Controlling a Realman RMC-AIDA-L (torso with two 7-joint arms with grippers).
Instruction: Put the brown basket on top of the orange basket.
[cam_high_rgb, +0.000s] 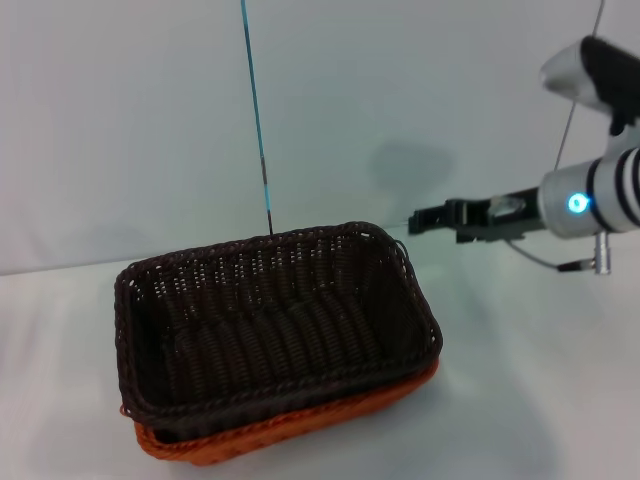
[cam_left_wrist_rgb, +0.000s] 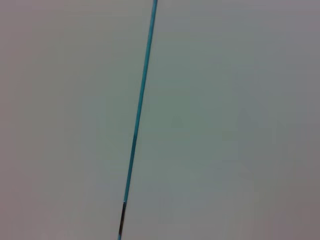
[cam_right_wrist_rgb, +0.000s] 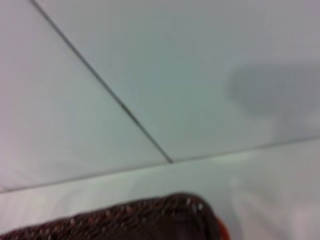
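The brown basket (cam_high_rgb: 270, 320) sits nested in the orange basket (cam_high_rgb: 300, 435), whose rim shows only along the near and right sides beneath it. Both rest on the white table (cam_high_rgb: 530, 400). My right gripper (cam_high_rgb: 412, 220) hangs in the air just right of the brown basket's far right corner, apart from it, open and holding nothing. The right wrist view catches that corner of the brown basket (cam_right_wrist_rgb: 150, 220) with a sliver of the orange basket (cam_right_wrist_rgb: 223, 232) beside it. My left gripper is out of view.
A thin teal cable (cam_high_rgb: 256, 110) hangs down the white wall behind the baskets and also runs through the left wrist view as the teal cable (cam_left_wrist_rgb: 140, 110). A thin grey wire (cam_high_rgb: 572, 110) hangs near my right arm.
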